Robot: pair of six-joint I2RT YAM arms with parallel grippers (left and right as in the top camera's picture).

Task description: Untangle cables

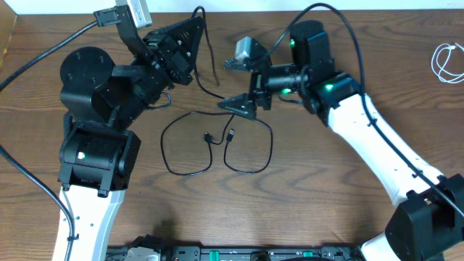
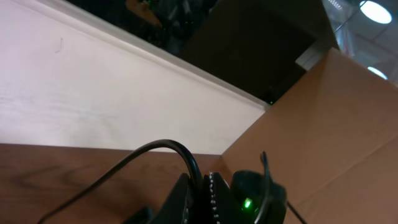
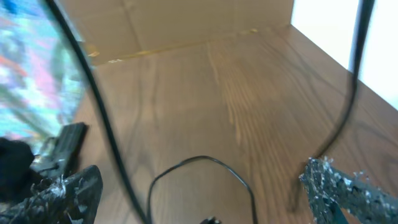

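Black cable (image 1: 162, 145) lies in two loose loops at centre frame on the wooden surface (image 1: 326, 203), its plug ends close together. A white cable (image 1: 448, 62) sits at the far right. The right tool (image 1: 233, 85) hovers at the loops' upper edge with its fingers spread and empty. The left tool (image 1: 185, 36), at upper left, has its fingers together. Pinching one strand and dragging it could tighten the crossing.
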